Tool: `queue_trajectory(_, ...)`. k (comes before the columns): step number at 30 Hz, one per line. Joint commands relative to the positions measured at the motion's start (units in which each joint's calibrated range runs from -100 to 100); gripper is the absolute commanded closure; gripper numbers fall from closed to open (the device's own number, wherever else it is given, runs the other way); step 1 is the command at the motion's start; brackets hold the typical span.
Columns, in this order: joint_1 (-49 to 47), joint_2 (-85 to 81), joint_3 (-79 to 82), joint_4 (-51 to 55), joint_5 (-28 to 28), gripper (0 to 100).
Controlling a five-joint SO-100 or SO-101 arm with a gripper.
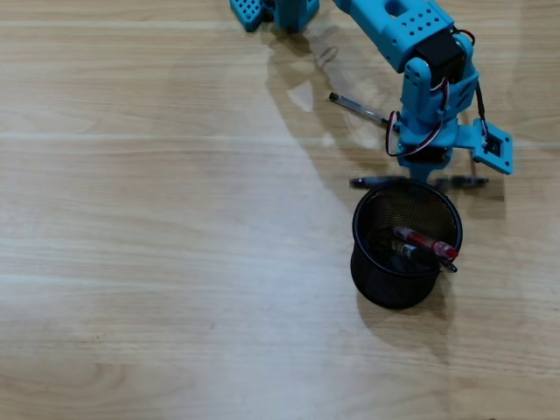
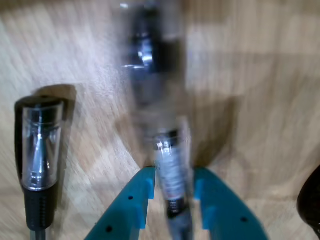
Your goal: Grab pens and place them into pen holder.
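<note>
The black mesh pen holder (image 1: pixel 405 247) stands on the wooden counter (image 1: pixel 157 219) with a red-and-clear pen (image 1: pixel 425 242) and a darker pen (image 1: pixel 411 254) leaning inside. Just behind it, the blue end effector (image 2: pixel 172 192) is clamped on a clear pen (image 2: pixel 170 172); another pen (image 2: pixel 39 155) lies beside on the counter.

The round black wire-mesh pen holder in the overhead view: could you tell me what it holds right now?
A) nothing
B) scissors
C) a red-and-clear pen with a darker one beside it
C: inside the round black wire-mesh pen holder, a red-and-clear pen leans against the rim beside a darker pen.
</note>
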Motion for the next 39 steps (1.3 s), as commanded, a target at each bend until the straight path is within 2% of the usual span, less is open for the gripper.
queue_trajectory(1, 0.96, -1.08, -2.35, 0.65, -0.25, 97)
queue_trajectory(15, 0.14, -4.22, -7.15, 0.83, -0.41, 98)
queue_trajectory(23, 1.14, -16.37, -7.51, 0.93, -0.46, 98)
queue_trajectory(32, 6.45, -34.88, -7.87, 0.56, -0.67, 98)
queue_trajectory(36, 9.19, -42.01, -7.96, -0.26, -4.33, 98)
queue_trajectory(39, 9.83, -43.71, -7.87, -6.27, -5.38, 98)
